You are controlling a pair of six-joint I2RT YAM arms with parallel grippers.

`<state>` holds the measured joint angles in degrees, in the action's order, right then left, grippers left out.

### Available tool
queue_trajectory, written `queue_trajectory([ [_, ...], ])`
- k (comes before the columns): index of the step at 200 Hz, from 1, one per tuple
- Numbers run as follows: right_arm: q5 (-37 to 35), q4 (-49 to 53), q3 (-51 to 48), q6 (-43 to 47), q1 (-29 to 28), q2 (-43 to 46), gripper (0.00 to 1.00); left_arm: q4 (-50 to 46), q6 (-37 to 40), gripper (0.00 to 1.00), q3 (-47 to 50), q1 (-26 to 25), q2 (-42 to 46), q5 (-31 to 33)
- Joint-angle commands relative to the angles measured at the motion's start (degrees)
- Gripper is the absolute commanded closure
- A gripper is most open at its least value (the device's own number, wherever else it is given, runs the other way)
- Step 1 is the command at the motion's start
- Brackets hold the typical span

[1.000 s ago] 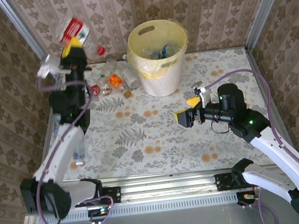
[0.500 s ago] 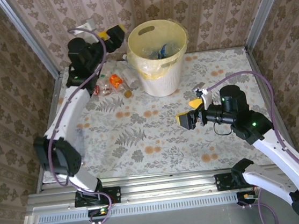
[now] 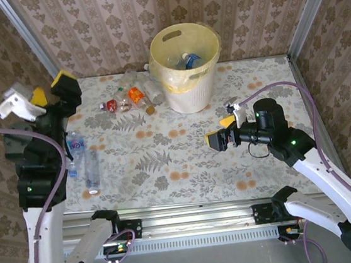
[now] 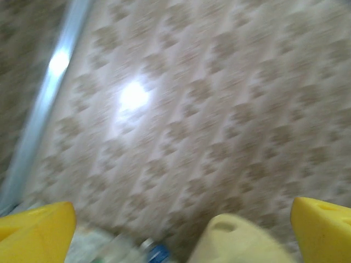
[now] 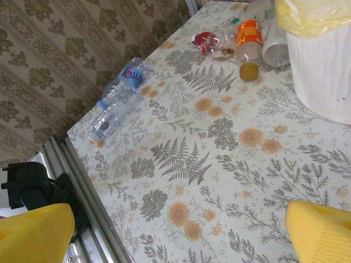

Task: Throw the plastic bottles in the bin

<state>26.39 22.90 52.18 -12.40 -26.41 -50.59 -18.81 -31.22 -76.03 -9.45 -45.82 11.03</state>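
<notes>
Since it reached the bin (image 3: 183, 32), left end effector (image 3: 52, 91) withdrawn, empty

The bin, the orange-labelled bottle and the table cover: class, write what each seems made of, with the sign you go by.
The bin looks like moulded plastic, matt: smooth wall, cut-out handle slot. The orange-labelled bottle looks like thin clear plastic, glossy: see-through body. The table cover is a printed floral sheet, cloth or vinyl, cannot tell which.
</notes>
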Motion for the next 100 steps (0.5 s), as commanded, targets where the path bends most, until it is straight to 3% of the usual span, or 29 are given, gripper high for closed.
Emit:
queue_trajectory([
  [1,1.51,-0.12,1.23,-0.78,0.22,-0.12,0.00,-16.97,-5.40,0.00,5.34,3.84,-0.67,5.57],
  [28,1.23,0.29,0.87,-0.78,0.22,-0.04,0.00,-26.22,-10.86,0.00,8.87,9.18,-1.94,2.58],
  [62,1.05,0.52,-0.14,-0.66,0.22,0.31,0.00,-22.72,-17.21,0.00,19.01,17.69,-1.75,-9.55],
  [100,0.77,0.58,-0.60,-0.52,0.22,0.35,0.00,-33.64,-23.19,0.00,18.88,22.61,-10.07,-7.68],
])
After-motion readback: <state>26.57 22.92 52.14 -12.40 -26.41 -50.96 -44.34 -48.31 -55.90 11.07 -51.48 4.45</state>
